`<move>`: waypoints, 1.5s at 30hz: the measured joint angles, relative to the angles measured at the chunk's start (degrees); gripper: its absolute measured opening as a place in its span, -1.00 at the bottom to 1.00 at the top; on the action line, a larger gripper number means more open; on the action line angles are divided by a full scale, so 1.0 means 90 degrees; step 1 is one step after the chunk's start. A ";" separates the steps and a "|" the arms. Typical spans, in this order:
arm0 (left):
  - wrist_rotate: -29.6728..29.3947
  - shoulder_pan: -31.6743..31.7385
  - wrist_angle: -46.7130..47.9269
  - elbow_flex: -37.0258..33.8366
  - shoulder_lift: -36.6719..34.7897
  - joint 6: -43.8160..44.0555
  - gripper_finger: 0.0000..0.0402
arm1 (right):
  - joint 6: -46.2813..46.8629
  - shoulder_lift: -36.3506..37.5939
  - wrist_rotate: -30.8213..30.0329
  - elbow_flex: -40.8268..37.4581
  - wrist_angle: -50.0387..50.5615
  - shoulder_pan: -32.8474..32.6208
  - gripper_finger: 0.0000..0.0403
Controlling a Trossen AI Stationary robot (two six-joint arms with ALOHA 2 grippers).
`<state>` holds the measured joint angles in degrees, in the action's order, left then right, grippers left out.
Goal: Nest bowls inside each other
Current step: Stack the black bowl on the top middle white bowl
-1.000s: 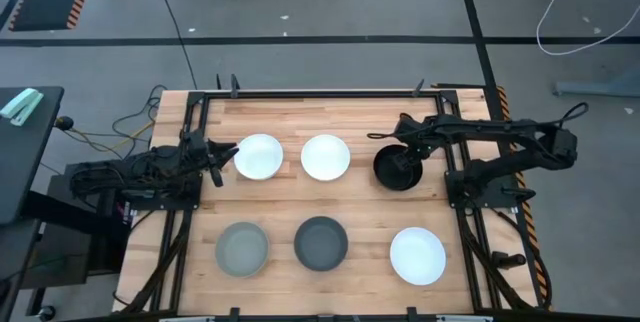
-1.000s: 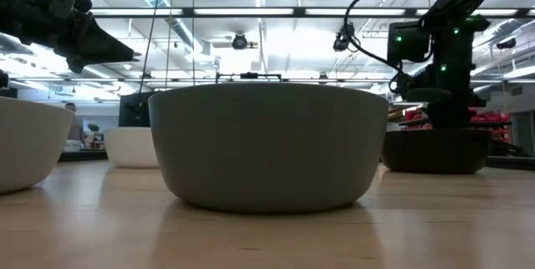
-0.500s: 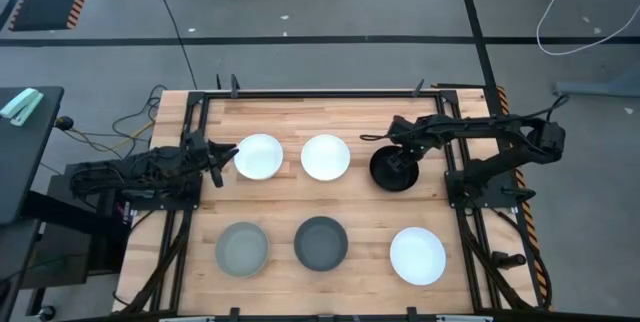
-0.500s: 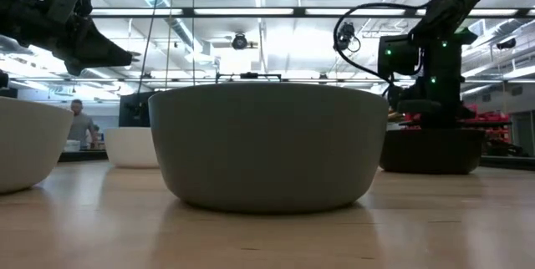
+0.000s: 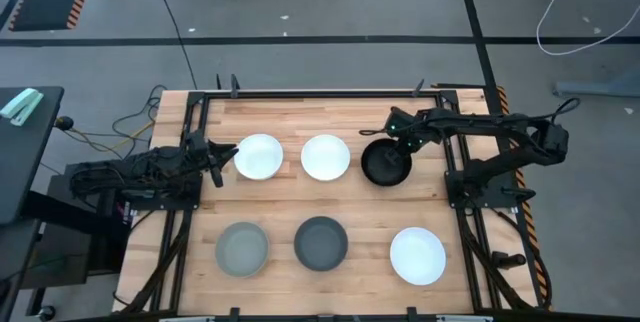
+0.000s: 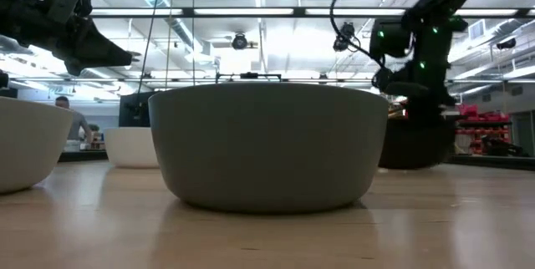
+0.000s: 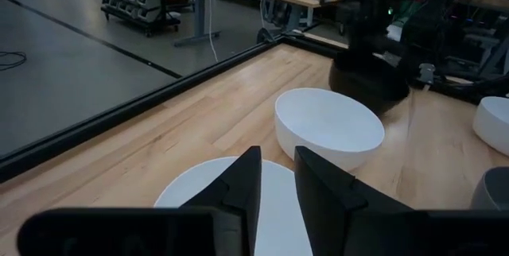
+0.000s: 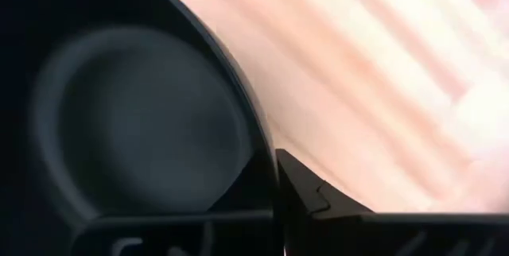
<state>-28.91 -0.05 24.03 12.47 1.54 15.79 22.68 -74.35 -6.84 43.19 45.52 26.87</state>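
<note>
Six bowls show in the high view. Two white bowls [image 5: 259, 156] [image 5: 325, 157] and a black bowl [image 5: 385, 164] stand in the far row. A light grey bowl [image 5: 242, 248], a dark grey bowl [image 5: 321, 242] and a third white bowl [image 5: 417, 255] rest on their bases in the near row. My right gripper [image 5: 397, 148] is shut on the black bowl [image 8: 135, 121]. My left gripper [image 7: 276, 188] hovers above the left rim of the far-left white bowl [image 7: 278, 224], its fingers a narrow gap apart with nothing between them. My right gripper has the black bowl's rim [image 8: 258, 149] on its far right side. One finger [image 8: 310, 192] shows outside the wall; the other is dark against the bowl's inside. The fingers come from above, slanting in from the table's right. Whether the bowl's base [image 6: 414, 164] is clear of the table I cannot tell.
The black metal frame [image 5: 320, 93] runs along the table's far edge, and arm mounts stand at both sides. Bare wood lies between the far and near rows of bowls. A person [image 6: 65, 114] stands far off in the room behind the table.
My right gripper has moved toward the table's left edge, taking the black bowl with it toward the middle white bowl. The bowl stays upright.
</note>
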 joint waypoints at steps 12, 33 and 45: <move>0.0000 -0.0002 -0.0005 0.0000 0.0000 -0.0007 -0.61 | -0.0214 -0.0455 -0.0018 0.2130 0.0215 -0.0262 -0.99; 0.0000 -0.0001 -0.0006 0.0000 -0.0001 0.0005 -0.62 | -0.0541 -0.3601 0.0906 0.5532 0.1280 -0.0661 -0.99; 0.0000 0.0000 -0.0002 -0.0002 -0.0002 0.0007 -0.66 | -0.0704 -0.4354 0.1031 0.5664 0.1295 -0.0661 -0.99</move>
<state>-28.91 -0.05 24.01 12.45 1.52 15.86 16.34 -113.53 2.44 94.17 57.17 20.93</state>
